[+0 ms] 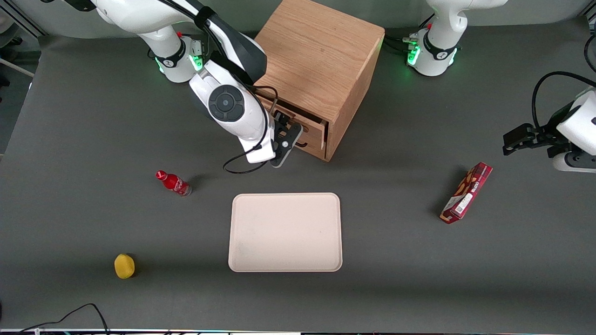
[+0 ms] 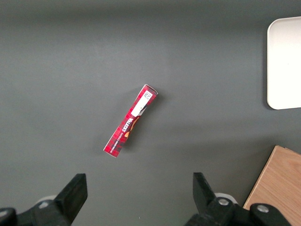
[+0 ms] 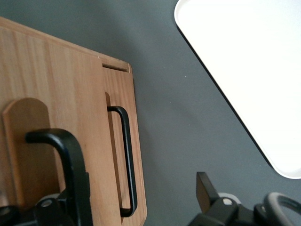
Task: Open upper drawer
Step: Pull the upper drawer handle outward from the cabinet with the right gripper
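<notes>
The oak cabinet (image 1: 321, 51) stands at the back middle of the table, its drawer face turned to the front camera. The upper drawer (image 1: 302, 122) lies just under the cabinet top, with a dark gap along its upper edge. My right gripper (image 1: 285, 139) hangs close in front of that face, fingers spread wide: open. In the right wrist view the upper drawer's black handle (image 3: 49, 137) arches over a rounded recess and runs into one finger. The other finger (image 3: 205, 188) stands over bare table. The lower drawer's thin handle (image 3: 128, 160) lies between them, farther down.
A cream tray (image 1: 285, 231) lies nearer the front camera than the cabinet. A red bottle (image 1: 173, 183) and a yellow object (image 1: 124, 265) lie toward the working arm's end. A red box (image 1: 466, 193) lies toward the parked arm's end.
</notes>
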Robot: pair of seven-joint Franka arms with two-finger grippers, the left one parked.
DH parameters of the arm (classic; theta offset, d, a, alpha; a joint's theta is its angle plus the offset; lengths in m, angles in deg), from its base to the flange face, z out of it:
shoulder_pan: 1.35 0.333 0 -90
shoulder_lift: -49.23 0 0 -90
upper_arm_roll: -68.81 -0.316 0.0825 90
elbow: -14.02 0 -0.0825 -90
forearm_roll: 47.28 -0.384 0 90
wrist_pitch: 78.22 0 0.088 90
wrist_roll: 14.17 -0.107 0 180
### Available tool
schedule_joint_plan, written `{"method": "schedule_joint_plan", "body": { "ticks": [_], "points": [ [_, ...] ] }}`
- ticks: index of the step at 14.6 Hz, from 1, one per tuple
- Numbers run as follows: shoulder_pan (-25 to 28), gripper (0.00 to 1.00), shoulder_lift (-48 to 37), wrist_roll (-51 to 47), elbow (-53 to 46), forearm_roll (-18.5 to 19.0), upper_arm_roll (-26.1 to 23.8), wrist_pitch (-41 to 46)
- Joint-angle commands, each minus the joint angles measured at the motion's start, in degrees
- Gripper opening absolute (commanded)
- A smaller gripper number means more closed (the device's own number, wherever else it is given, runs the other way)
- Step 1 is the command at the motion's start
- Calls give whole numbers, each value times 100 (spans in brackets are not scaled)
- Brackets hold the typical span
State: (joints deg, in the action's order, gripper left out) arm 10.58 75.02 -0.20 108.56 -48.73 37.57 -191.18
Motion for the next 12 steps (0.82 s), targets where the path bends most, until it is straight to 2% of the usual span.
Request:
{"method": "schedule_joint_plan", "body": {
  "ticks": [1, 3, 12],
  "points": [
    [-15, 100, -92, -43, 143, 92, -5, -148],
    [-41, 100, -83, -43, 143, 223, -5, -148],
    [-226, 100, -66, 97, 99, 347, 21, -139]
  ]
}}
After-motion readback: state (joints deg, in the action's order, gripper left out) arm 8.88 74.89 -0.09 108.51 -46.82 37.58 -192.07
